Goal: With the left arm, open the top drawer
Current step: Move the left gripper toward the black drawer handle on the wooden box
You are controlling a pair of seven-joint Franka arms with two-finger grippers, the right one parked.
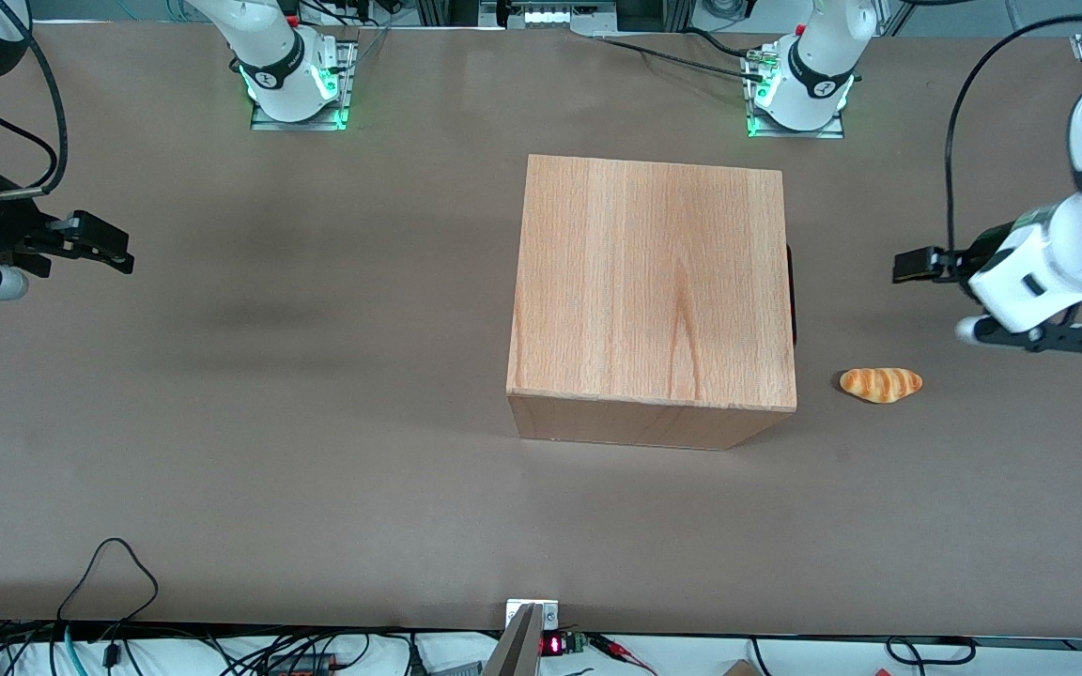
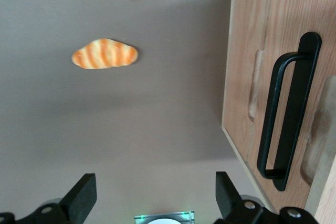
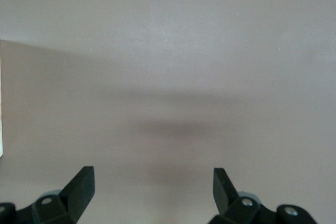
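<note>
The beech cabinet [image 1: 652, 291] stands mid-table with its front turned toward the working arm's end. In the front view only a dark sliver of the black bar handle [image 1: 792, 293] shows at that edge. The left wrist view shows the top drawer [image 2: 321, 61] pushed in, flush with the cabinet, and its long black handle [image 2: 290, 109]. My left gripper [image 1: 907, 265] hangs above the table in front of the drawer, well apart from the handle. It is open [image 2: 156, 198], with bare table between its fingers [image 2: 84, 195].
A toy croissant [image 1: 881, 384] [image 2: 104, 54] lies on the brown table [image 1: 316, 422] in front of the cabinet, nearer the front camera than my gripper. The two arm bases [image 1: 799, 89] stand at the table edge farthest from the camera. Cables [image 1: 109, 573] run along the near edge.
</note>
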